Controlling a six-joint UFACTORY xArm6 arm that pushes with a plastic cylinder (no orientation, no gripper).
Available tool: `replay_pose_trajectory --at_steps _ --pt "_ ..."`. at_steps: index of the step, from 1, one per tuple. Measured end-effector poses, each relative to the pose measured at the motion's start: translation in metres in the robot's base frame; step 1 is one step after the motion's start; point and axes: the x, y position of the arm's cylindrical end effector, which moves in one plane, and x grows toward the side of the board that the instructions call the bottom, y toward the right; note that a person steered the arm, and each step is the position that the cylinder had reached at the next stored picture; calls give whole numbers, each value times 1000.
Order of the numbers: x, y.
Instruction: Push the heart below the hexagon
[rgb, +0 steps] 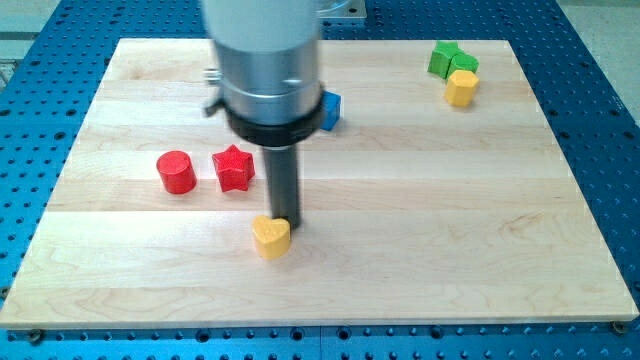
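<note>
**At the bench's lower middle: tip against the heart**

Near the view's bottom centre, the yellow heart (270, 237) sits on the bench (450, 230), with my tip (286, 219) touching its upper right edge. My tool is a bare rod; it grips nothing, only pushes. The heart looks light, stiff and likely to spin, so I should press its flat side squarely. The yellow hexagon (461, 87) lies far upper right, beside a green star (448, 58).

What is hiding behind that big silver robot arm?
A blue block peeks out at the view's right edge of the silver metal arm; most of it is covered, so its shape stays unknown. My tip touches the yellow heart block.
</note>
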Motion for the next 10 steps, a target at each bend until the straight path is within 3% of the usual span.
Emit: replay_pose_trajectory --at_steps 1,2,3,4,5,6,8,9,10 --pt "30 -41" --pt "29 -41" --pt "-22 -23" --pt "9 -113" --pt "46 -164" --pt "85 -124" --pt "42 -14" --pt "-1 34" --pt "-80 87"
